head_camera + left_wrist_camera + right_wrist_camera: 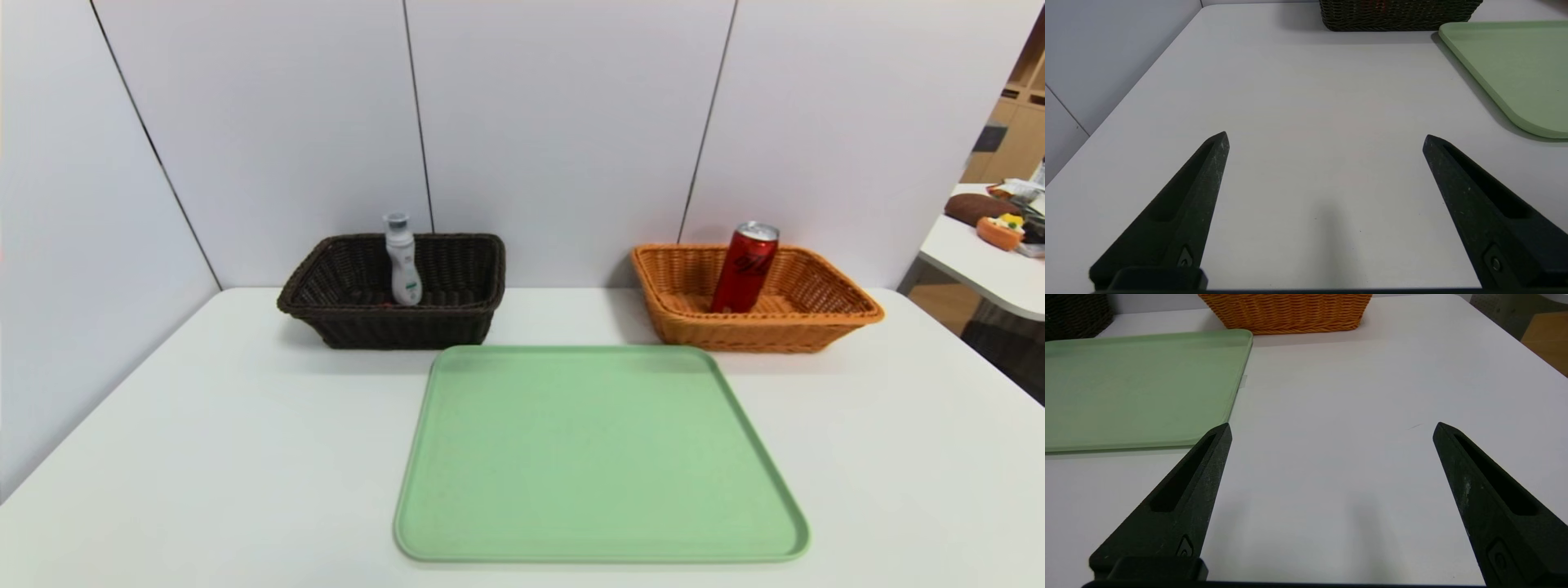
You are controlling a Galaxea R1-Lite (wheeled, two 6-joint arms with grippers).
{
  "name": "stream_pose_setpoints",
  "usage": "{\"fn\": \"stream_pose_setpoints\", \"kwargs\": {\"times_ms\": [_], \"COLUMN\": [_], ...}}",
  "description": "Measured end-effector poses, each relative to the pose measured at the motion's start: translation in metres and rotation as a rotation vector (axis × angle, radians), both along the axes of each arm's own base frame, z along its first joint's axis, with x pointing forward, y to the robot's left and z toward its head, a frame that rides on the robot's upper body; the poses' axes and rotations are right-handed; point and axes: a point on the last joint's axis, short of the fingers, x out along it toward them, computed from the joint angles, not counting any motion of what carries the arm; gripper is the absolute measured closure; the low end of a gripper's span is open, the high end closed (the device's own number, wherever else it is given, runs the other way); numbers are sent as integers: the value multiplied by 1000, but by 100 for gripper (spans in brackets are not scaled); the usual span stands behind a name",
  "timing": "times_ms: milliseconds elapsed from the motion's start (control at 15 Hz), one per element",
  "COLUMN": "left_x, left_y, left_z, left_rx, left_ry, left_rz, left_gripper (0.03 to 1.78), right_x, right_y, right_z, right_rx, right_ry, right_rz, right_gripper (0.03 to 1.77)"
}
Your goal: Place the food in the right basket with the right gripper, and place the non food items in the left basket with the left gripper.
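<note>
Already my sorting looks finished: the tall red drink can stands in the orange wicker basket, the white plastic bottle in the dark brown wicker basket. The duck I cannot make out. My left gripper and right gripper hang wide apart, holding nothing, beside the bare green tray.

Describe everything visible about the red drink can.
The red drink can is tall and slim, glossy metal by its look, with a silver top and a dark logo down its side. It stands in the orange wicker basket, leaning slightly, toward the basket's left half, its base on the woven floor. Nothing else touches it; no gripper is near.
</note>
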Motion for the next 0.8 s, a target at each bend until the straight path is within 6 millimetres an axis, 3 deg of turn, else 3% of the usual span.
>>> {"fn": "stream_pose_setpoints", "kwargs": {"times_ms": [800], "left_x": [0], "left_y": [0], "left_z": [0], "left_rx": [0], "left_ry": [0], "left_rz": [0], "left_gripper": [12], "right_x": [2], "right_y": [0], "right_z": [-4], "right_rx": [-38], "right_ry": [3], "right_rz": [19], "right_gripper": [10]}}
